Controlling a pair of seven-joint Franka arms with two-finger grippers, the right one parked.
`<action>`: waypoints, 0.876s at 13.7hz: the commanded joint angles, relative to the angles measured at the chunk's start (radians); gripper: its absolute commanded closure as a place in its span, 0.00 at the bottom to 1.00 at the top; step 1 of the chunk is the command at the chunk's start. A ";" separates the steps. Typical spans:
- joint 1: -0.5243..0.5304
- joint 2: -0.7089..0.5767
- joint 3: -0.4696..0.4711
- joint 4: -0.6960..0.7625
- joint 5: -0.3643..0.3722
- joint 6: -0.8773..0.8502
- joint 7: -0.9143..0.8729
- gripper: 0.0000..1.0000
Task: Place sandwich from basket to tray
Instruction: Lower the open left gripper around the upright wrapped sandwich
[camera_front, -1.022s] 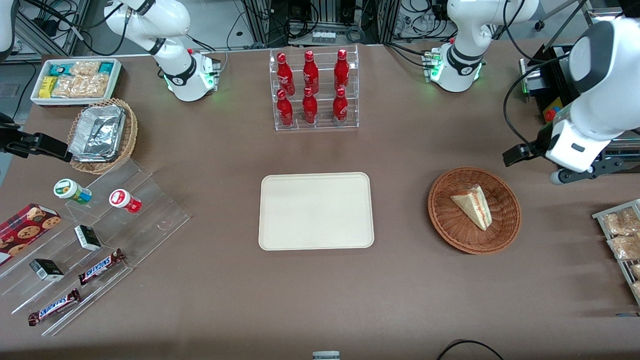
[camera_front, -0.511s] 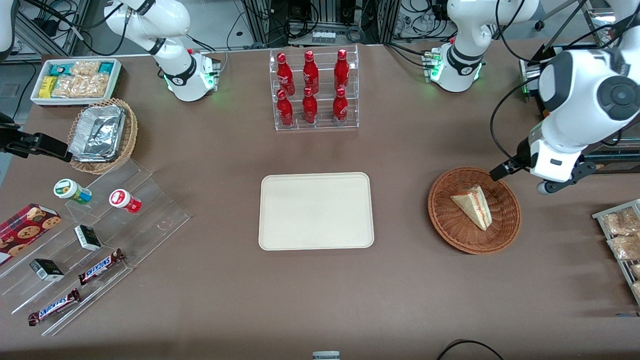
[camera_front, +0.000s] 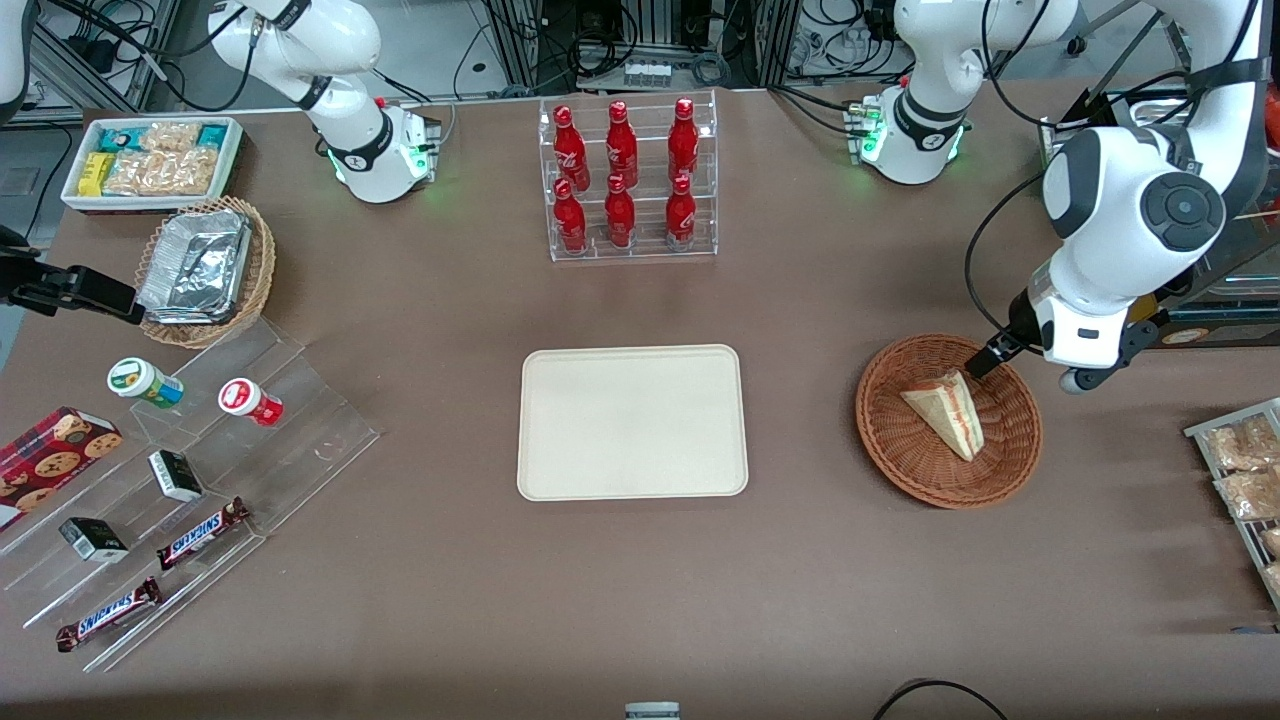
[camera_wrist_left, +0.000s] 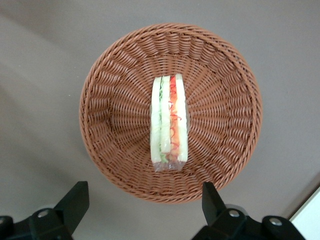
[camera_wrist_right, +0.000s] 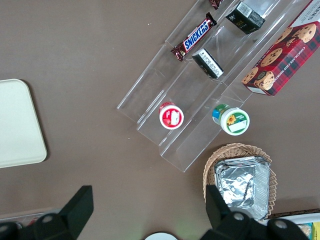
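Left wrist view: sandwich (camera_wrist_left: 169, 122) in basket (camera_wrist_left: 115, 100); gripper (camera_wrist_left: 142, 202) fingers apart above.

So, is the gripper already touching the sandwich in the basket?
Apart. In the left wrist view the gripper is open, its fingers standing outside the basket rim, and the sandwich lies untouched in its middle.

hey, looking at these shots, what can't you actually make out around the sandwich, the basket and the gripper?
- Front view: the gripper is mostly covered by the arm's own wrist; only one dark finger shows over the basket rim.
- Wrist view: the tray is cut off by the edge to a sliver.
- Both views: the sandwich underside, resting on the basket weave, is hidden.
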 joint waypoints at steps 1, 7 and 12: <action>-0.014 0.028 -0.004 -0.014 0.007 0.061 -0.067 0.00; -0.016 0.126 -0.026 -0.015 0.009 0.166 -0.119 0.00; -0.014 0.204 -0.026 -0.044 0.067 0.253 -0.121 0.00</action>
